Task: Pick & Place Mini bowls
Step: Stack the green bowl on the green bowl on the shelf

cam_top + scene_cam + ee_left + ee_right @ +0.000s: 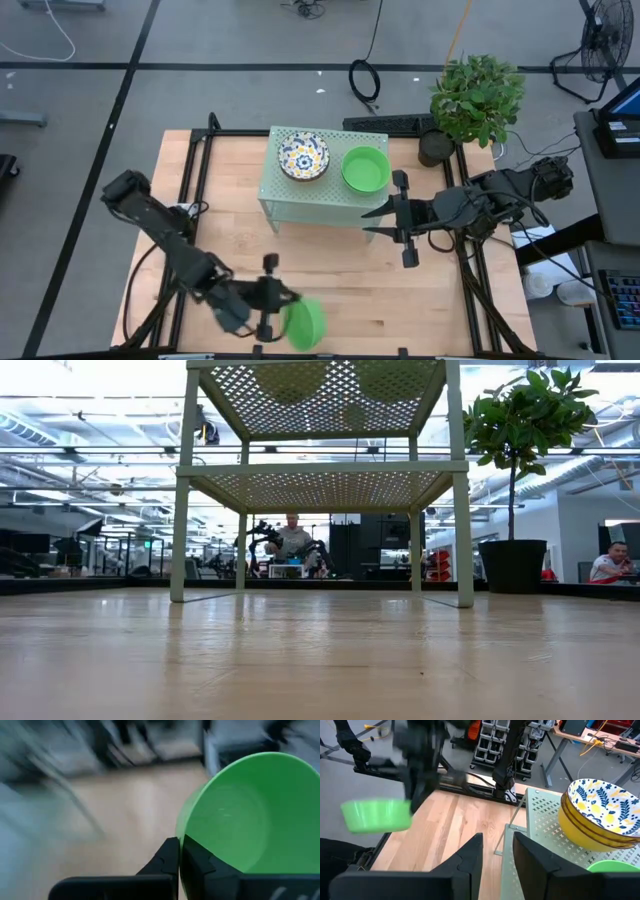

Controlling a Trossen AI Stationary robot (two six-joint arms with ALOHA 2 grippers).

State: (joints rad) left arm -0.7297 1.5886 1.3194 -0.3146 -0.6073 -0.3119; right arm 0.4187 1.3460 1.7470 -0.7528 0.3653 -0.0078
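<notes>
1. Landmark for all positions below is the perforated stand [322,182], which sits toward the far edge of the table [240,250].

2. We see the left gripper [283,308] well away from the stand, at the near edge of the table. Its fingers [170,860] are pinched together on the rim of a green bowl [304,323], one inside and one outside the wall. The bowl appears lifted and tipped on its side.

3. We see two further groups of bowls on top of the stand: a patterned bowl [303,156] that looks like the top of a stack, and beside it, on the side nearer the right arm, a second green bowl [365,169].

4. We find the right gripper [378,219] just off the stand's near corner, on the side of the second green bowl. Its jaws stand apart and hold nothing.

5. Governing relation: the held bowl lies across the table from the stand top, so we judge that the left arm must carry it away from the near edge and upward to clear the stand's edge.

6. We judge the right gripper far nearer the stand than the left, so it could obstruct the approach.
</notes>
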